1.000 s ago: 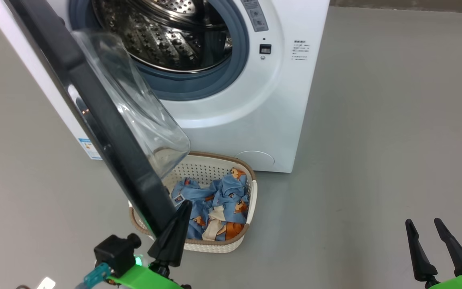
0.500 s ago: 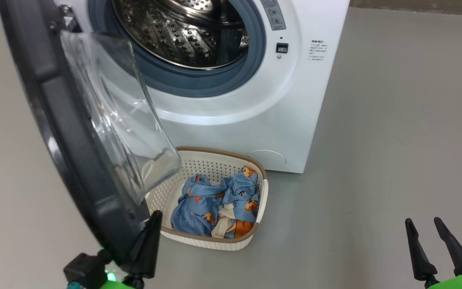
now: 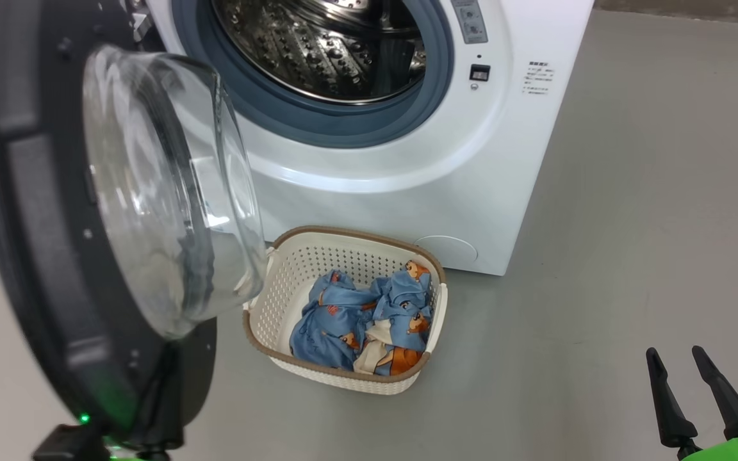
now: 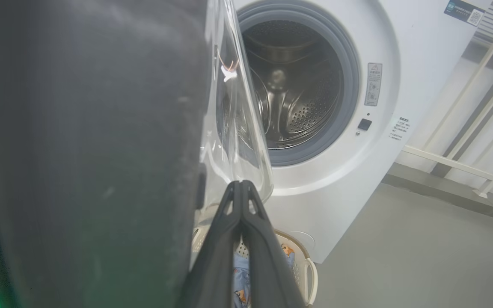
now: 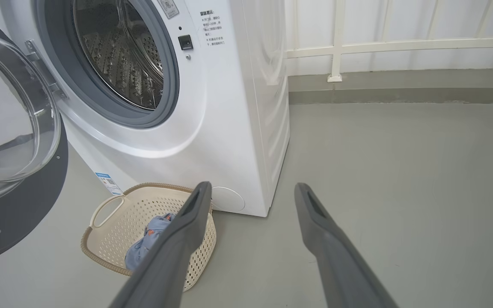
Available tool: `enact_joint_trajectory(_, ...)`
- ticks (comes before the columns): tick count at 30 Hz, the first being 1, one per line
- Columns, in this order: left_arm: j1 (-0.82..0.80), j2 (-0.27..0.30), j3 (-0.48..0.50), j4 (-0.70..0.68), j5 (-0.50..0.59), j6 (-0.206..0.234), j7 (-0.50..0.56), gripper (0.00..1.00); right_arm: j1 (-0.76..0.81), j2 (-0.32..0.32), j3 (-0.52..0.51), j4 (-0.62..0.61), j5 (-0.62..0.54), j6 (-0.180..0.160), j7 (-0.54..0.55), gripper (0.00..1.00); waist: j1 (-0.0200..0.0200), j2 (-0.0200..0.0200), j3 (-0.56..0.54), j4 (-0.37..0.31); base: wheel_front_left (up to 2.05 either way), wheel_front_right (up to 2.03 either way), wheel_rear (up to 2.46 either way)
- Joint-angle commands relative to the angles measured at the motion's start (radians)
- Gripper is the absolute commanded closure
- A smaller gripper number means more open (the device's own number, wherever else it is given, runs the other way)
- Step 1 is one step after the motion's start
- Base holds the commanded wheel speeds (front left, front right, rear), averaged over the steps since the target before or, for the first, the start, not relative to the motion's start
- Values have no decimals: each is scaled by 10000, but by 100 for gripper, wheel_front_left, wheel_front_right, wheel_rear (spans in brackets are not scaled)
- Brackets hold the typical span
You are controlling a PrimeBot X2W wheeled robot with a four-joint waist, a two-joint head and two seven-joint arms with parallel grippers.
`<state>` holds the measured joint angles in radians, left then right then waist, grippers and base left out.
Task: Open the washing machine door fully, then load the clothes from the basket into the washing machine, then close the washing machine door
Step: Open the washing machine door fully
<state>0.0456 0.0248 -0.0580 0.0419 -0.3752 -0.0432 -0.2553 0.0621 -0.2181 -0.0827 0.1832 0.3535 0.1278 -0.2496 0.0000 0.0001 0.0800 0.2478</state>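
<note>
The white washing machine (image 3: 407, 192) stands with its steel drum (image 3: 330, 45) exposed. Its door (image 3: 36, 256), black-rimmed with a bulging glass bowl (image 3: 164, 192), is swung wide to the left. My left gripper (image 3: 170, 365) is shut, its fingers lying against the door's lower rim; the left wrist view shows the closed tips (image 4: 240, 185) beside the rim (image 4: 92, 149) and the glass. The basket (image 3: 279, 282) sits on the floor before the machine, holding blue bear-print clothes (image 3: 362, 314). My right gripper (image 3: 673, 352) is open and empty at the lower right, its fingers (image 5: 195, 214) spread above the floor.
Bare grey floor (image 3: 631, 224) stretches right of the machine and the basket. A white railing (image 5: 336, 42) on a low kerb runs behind the machine. A blue label (image 5: 109, 182) is stuck low on the machine's front, beside the basket (image 5: 114, 222).
The door has swung further open to the left, and my shut left gripper went with it. The head camera also turned, shifting the picture right. The right gripper stayed put.
</note>
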Motion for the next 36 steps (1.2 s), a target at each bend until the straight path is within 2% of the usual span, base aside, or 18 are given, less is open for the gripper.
enact_joint_trajectory(1, -107, 254, 625, -291, 84, 183, -65, 100, -171, -121, 207, -243, 31, 29, -122, 0, 0, -1, 37, 51, 0, 0, 0)
enact_joint_trajectory(8, -88, 255, 1608, -289, 183, 510, -65, 100, -222, -108, 208, -245, 22, 29, -122, 0, 0, -1, 160, 210, 0, 0, 0)
enact_joint_trajectory(17, -528, 483, 2993, 97, 156, 586, -65, 100, -307, -154, 273, -198, 12, 29, -122, 0, 0, -1, 275, 356, 0, 0, 0)
enact_joint_trajectory(27, -1406, 929, 4145, 920, 251, 496, -65, 100, -348, -232, 265, -198, 3, 29, -122, 0, 0, -1, 437, 536, 0, 0, 0)
enact_joint_trajectory(36, -2412, 1499, 5209, 2075, 493, 211, -65, 100, -416, -308, 255, -227, -16, 29, -122, 0, 0, -1, 683, 607, 0, 0, 0)
